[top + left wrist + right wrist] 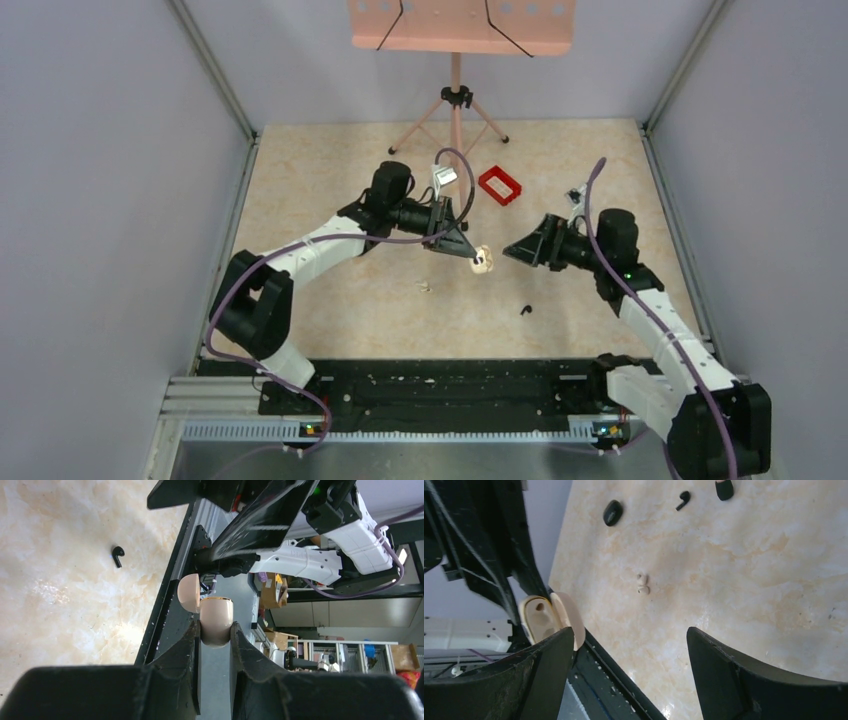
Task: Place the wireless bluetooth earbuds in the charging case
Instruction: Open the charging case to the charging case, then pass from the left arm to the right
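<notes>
My left gripper (468, 250) (215, 629) is shut on a beige earbud case (216, 620) (482, 261) and holds it in the air with its lid (188, 593) swung open. The right gripper (508, 250) (629, 636) stands open just right of that case, one finger beside the lid (569, 615), with nothing between its jaws. A black earbud (525, 309) (117, 556) lies on the table near the front. In the right wrist view, a black oval charging case (613, 512) lies far off beside a black earbud (682, 500). A pair of cream earbuds (425, 286) (642, 584) lies closer.
A red rectangular tray (500, 185) sits at the back centre, near a tripod stand (456, 100). A small dark tripod foot stands at the back centre. Another black piece (724, 489) is cut off by the frame edge. The black rail (440, 385) runs along the near edge.
</notes>
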